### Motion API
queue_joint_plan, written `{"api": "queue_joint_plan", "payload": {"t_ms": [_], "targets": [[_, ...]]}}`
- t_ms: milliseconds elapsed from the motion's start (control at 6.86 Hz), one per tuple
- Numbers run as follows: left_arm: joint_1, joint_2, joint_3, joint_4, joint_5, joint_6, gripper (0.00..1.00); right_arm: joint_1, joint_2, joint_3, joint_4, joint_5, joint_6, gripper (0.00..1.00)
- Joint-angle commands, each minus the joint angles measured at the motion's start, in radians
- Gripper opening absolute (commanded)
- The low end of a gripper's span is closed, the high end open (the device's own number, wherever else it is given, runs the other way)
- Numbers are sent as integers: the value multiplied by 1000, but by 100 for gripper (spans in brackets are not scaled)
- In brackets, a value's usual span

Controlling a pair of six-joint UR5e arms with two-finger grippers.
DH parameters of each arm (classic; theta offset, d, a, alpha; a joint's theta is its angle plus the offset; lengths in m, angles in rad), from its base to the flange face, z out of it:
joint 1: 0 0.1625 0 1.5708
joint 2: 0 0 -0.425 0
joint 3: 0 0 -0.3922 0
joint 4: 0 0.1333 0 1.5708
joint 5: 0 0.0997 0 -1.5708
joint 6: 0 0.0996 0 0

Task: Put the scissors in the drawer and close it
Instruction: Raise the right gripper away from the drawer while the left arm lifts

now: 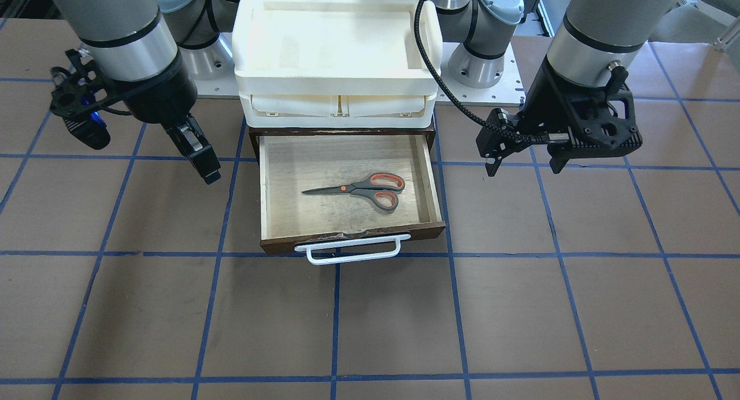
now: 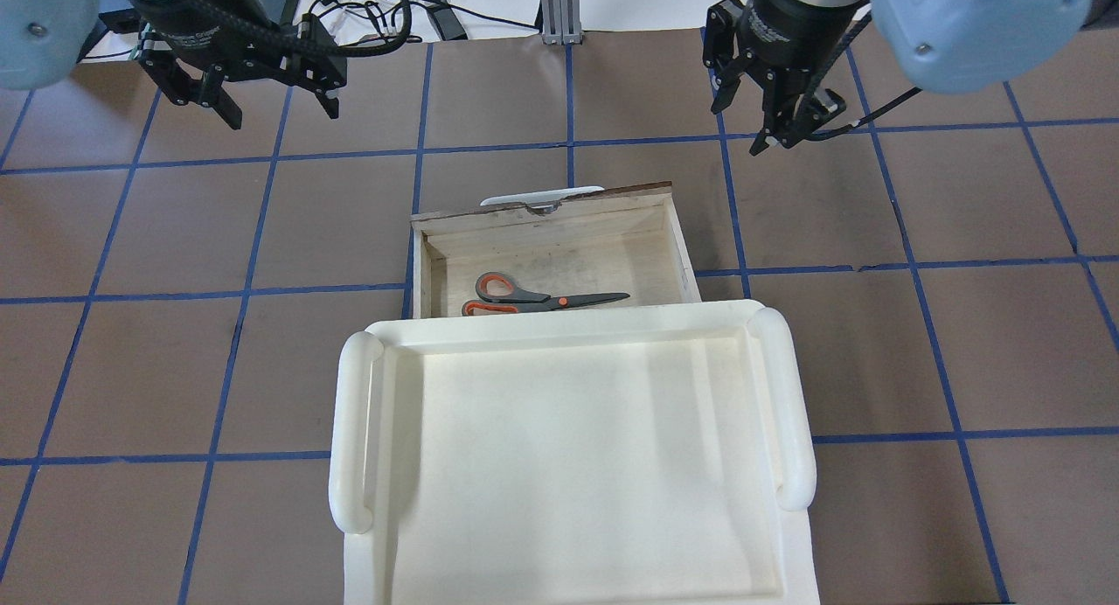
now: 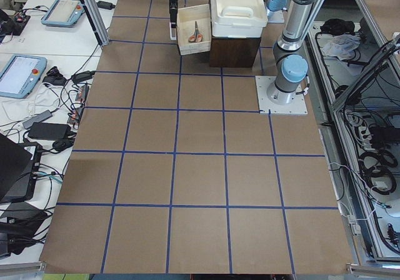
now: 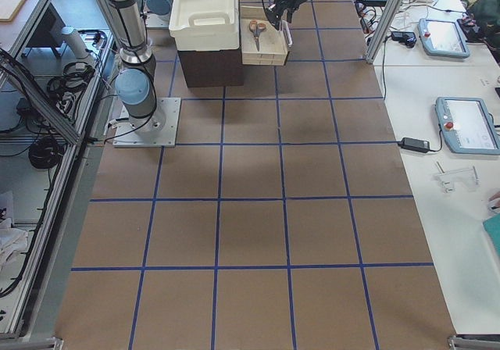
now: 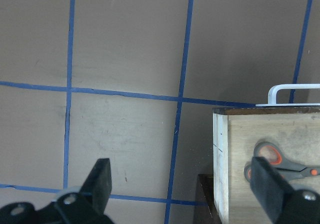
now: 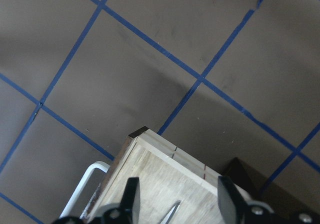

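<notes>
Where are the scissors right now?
In the front-facing view, the scissors lie flat inside the open drawer, near the middle of its floor, handles toward the robot's left side.

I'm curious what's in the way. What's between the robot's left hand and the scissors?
In the front-facing view, only bare table and the drawer's side wall lie between the left hand and the scissors.

scissors (image 1: 342, 188) in drawer (image 1: 263, 192), tray stack (image 1: 335, 76) over its rear, L claw (image 5: 180, 165) left, R claw (image 6: 177, 180) right
</notes>
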Motion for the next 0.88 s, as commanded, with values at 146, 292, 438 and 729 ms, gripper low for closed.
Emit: {"api": "queue_joint_plan", "payload": {"t_ms": [146,292,438,729], "targets": [[-64,-142,47,143,1,5,100,-38,-52,-6,28,-91,-532,100],[-83,-190,50,204,1,-30,100,-36,-87,-12,44,-81,-593,100],[-106,-237,50,247,0,-59,100,-38,-87,-13,74,-86,-621,100],[-158,-326,53,327,1,-153,100,-24,-90,-21,105,-86,-657,100]]}}
